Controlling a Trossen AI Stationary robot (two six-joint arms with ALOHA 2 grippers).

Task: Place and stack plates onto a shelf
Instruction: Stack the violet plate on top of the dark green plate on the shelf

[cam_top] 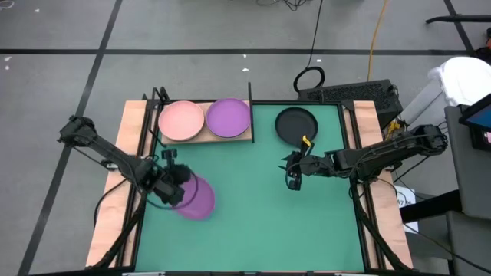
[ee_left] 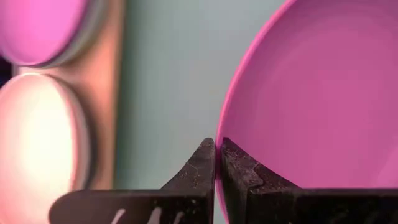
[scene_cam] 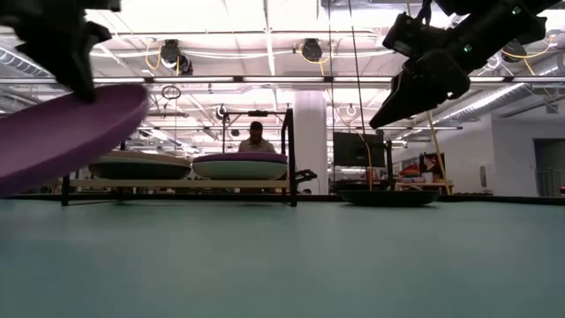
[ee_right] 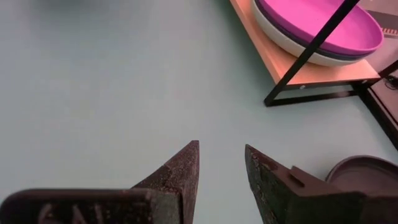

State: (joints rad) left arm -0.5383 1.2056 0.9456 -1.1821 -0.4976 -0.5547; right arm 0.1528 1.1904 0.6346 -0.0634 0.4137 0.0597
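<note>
**Two stacks on the shelf, one purple plate in the air**

Two stacks sit side by side on the wooden shelf (cam_top: 201, 139) at the far left corner of the worktop: one topped by a pink plate (cam_top: 181, 121), the other by a purple plate (cam_top: 229, 117). From table height, each top plate rests on other plates beneath it, though how many I cannot tell.

The left gripper (cam_top: 173, 182) hangs over the near left part of the green mat (cam_top: 261, 207) with its jaws clamped on the rim of a second purple plate (cam_top: 196, 198). In the left wrist view the two dark fingers (ee_left: 200, 167) meet tightly on that plate's edge. The low view shows the plate lifted clear of the mat and tilted, its far side higher.

A black plate (cam_top: 296, 124) lies flat on the mat to the right of the shelf, near the back edge. The right gripper (cam_top: 294, 178) hovers just in front of it, above the mat, holding nothing. Its jaws stand slightly apart, with bare mat showing between them in the right wrist view.

Beyond the worktop, a person (scene_cam: 257, 137) is visible in the room behind the shelf.
</note>
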